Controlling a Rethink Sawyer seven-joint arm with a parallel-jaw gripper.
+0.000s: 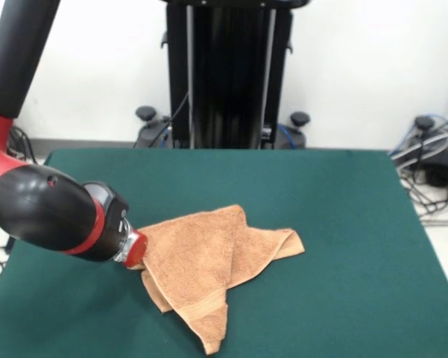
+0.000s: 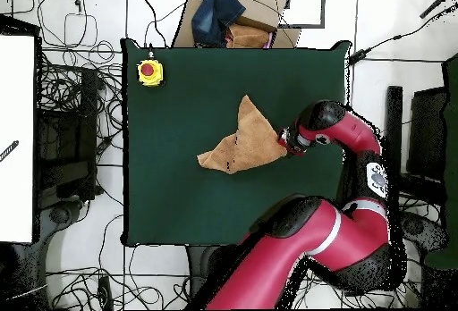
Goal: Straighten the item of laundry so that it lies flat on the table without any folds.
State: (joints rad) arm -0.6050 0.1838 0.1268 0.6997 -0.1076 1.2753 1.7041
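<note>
Towel (image 1: 212,268) lies crumpled and folded over itself near the middle of the table (image 1: 343,216), with the gripper (image 1: 136,252) at its edge, whether pinching I cannot tell, so a low, slow outward pull should open the folds without dragging it.
</note>
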